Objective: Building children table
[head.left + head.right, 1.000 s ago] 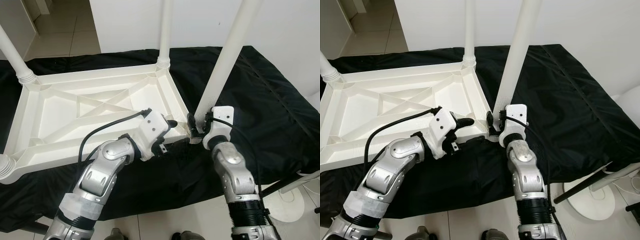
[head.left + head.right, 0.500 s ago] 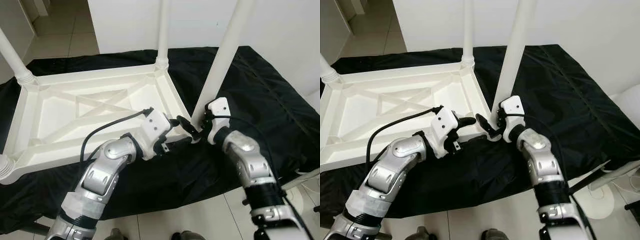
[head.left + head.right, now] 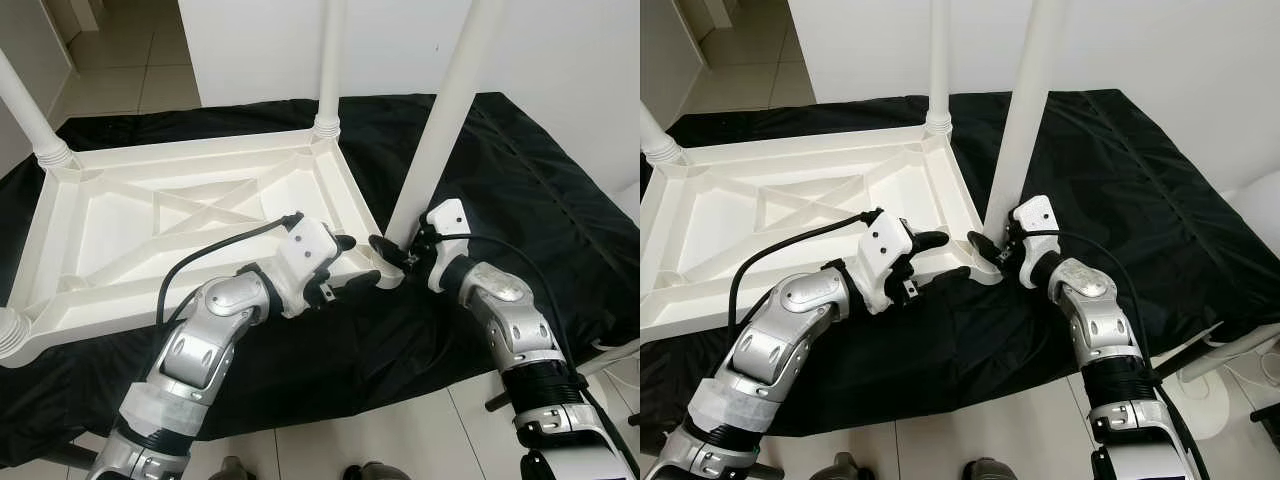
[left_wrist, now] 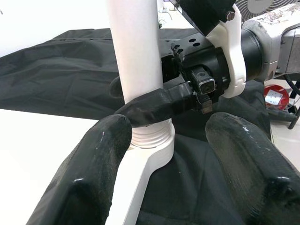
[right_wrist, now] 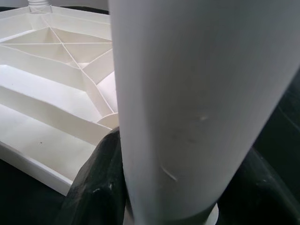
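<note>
White children table upside down on a black cloth, centre-left of the frame.

The tabletop [image 3: 150,225] lies on the cloth [image 3: 520,190]; the near-right leg [image 3: 440,120] stands in its corner socket. Right gripper [image 3: 392,252] has its fingers clamped on this leg's base; left gripper [image 3: 352,262], fingers apart, straddles the corner.

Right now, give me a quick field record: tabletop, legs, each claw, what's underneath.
tabletop: white, upside down, ribs facing up
legs: three upright in corner sockets; fourth leg standing at the near right corner
right claw: fingers either side of that leg's base, just above the socket
left claw: open, straddling the same corner's edge
cloth: black, under the tabletop
floor: tiled
</note>
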### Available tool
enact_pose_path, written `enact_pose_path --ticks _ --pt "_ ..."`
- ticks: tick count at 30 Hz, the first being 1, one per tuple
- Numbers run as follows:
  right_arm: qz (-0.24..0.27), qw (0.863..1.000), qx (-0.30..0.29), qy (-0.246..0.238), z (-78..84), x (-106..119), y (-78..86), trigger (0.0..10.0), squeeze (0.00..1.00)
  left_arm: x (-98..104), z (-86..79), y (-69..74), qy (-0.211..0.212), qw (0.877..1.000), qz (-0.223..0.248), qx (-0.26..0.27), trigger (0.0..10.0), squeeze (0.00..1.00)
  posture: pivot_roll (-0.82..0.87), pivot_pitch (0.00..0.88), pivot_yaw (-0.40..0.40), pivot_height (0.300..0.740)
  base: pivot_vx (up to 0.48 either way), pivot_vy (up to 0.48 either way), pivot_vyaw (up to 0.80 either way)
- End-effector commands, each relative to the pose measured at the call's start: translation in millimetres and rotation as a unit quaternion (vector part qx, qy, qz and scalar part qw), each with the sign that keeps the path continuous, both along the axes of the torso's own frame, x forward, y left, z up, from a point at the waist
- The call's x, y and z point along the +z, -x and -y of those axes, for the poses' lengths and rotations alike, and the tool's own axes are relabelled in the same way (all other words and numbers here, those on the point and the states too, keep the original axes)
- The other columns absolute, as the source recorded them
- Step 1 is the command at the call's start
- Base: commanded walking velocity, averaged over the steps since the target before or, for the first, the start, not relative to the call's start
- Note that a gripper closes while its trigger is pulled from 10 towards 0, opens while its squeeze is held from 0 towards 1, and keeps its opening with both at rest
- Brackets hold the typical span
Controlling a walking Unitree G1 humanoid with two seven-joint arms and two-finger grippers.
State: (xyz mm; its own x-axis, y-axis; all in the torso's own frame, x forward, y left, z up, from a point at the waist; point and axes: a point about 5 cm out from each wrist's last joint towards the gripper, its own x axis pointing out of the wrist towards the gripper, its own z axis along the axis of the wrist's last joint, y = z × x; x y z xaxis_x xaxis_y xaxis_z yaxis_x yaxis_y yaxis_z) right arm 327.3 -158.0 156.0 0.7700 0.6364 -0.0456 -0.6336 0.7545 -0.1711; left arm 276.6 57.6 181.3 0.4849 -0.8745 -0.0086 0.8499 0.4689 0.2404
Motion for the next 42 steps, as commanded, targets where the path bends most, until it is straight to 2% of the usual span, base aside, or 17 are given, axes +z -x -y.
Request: enact_pose_path --ticks 1,5,8,11,15,18,19,20,23,25,26,32,38,39,40,42 --pt "-0.024 1.000 0.009 -0.002 -2.1 -11.6 4.0 10.0 0.00 -0.2 -1.8 -3.3 -0.002 1.000 0.002 0.021 10.0 0.00 -0.08 0.047 0.009 0.740 0.000 0.000 0.00" --pt "-0.023 1.000 -0.005 -0.018 -5.2 -12.1 4.9 10.0 0.00 -0.4 -1.9 -3.2 -0.002 1.000 0.001 0.021 10.0 0.00 -0.08 0.049 0.010 0.740 0.000 0.000 0.00" --pt "-0.018 0.998 -0.058 -0.033 -7.8 -13.3 3.4 10.0 0.00 -1.3 -1.6 -2.2 -0.002 1.000 -0.001 0.020 10.0 0.00 -0.08 0.057 0.009 0.740 0.000 0.000 0.00" --pt "-0.016 0.997 -0.071 -0.040 -9.6 -13.3 3.6 10.0 0.00 -1.6 -1.7 -2.0 -0.002 1.000 -0.001 0.020 10.0 0.00 -0.08 0.059 0.009 0.740 0.000 0.000 0.00" --pt "-0.029 0.987 -0.136 -0.083 -28.8 -16.2 10.8 10.0 0.00 -2.8 -2.4 -1.0 -0.004 1.000 -0.004 0.021 10.0 0.00 -0.08 0.063 0.010 0.740 0.000 0.000 0.00" --pt "-0.033 0.982 -0.162 -0.091 -31.1 -17.5 12.2 10.0 0.00 -2.9 -2.9 -0.7 -0.004 1.000 -0.004 0.021 10.0 0.00 -0.08 0.065 0.012 0.740 0.000 0.000 0.00" --pt "-0.033 0.976 -0.197 -0.093 -32.9 -18.6 14.0 10.0 0.00 -3.1 -3.5 -0.3 -0.005 1.000 -0.005 0.020 10.0 0.00 -0.08 0.065 0.014 0.740 0.000 0.000 0.00" --pt "-0.033 0.976 -0.197 -0.093 -32.9 -18.6 14.0 10.0 0.00 -3.1 -3.5 -0.3 -0.005 1.000 -0.005 0.020 10.0 0.00 -0.08 0.065 0.014 0.740 0.000 0.000 0.00" --pt "-0.028 0.960 -0.263 -0.093 -46.6 -21.5 22.2 10.0 0.00 -3.8 -3.5 0.3 -0.007 1.000 -0.006 0.019 10.0 0.00 -0.08 0.068 0.018 0.740 0.000 0.000 0.00" --pt "-0.028 0.960 -0.263 -0.093 -46.6 -21.5 22.2 10.0 0.00 -3.8 -3.5 0.3 -0.007 1.000 -0.006 0.019 10.0 0.00 -0.08 0.068 0.018 0.740 0.000 0.000 0.00" --pt "-0.030 0.956 -0.274 -0.100 -51.3 -21.9 23.9 10.0 0.00 -3.6 -3.4 0.3 -0.007 1.000 -0.006 0.018 10.0 0.00 -0.08 0.071 0.022 0.740 0.000 0.000 0.00" --pt "-0.027 0.953 -0.281 -0.110 -61.3 -18.9 25.8 10.0 0.00 -3.5 -3.6 0.3 -0.008 1.000 -0.007 0.015 10.0 0.00 -0.08 0.073 0.030 0.740 0.000 0.000 0.00" --pt "-0.029 0.951 -0.289 -0.110 -60.3 -17.1 26.5 10.0 0.00 -3.6 -3.4 0.4 -0.009 1.000 -0.008 0.013 10.0 0.00 -0.08 0.073 0.030 0.740 0.000 0.000 0.00" --pt "-0.029 0.950 -0.291 -0.108 -60.0 -16.4 26.8 10.0 0.71 -3.3 -3.1 0.3 -0.009 1.000 -0.008 0.012 10.0 0.00 -0.08 0.073 0.030 0.740 0.000 0.000 0.00" --pt "-0.027 0.951 -0.289 -0.109 -59.7 -15.5 27.3 10.0 1.00 -3.0 -2.7 0.4 -0.008 1.000 -0.007 0.012 10.0 0.00 -0.08 0.069 0.029 0.740 0.000 0.000 0.00" --pt "-0.025 0.951 -0.287 -0.110 -59.7 -14.8 27.8 10.0 1.00 -2.9 -2.5 0.4 -0.008 1.000 -0.007 0.012 10.0 0.00 -0.08 0.069 0.029 0.740 0.000 0.000 0.00"
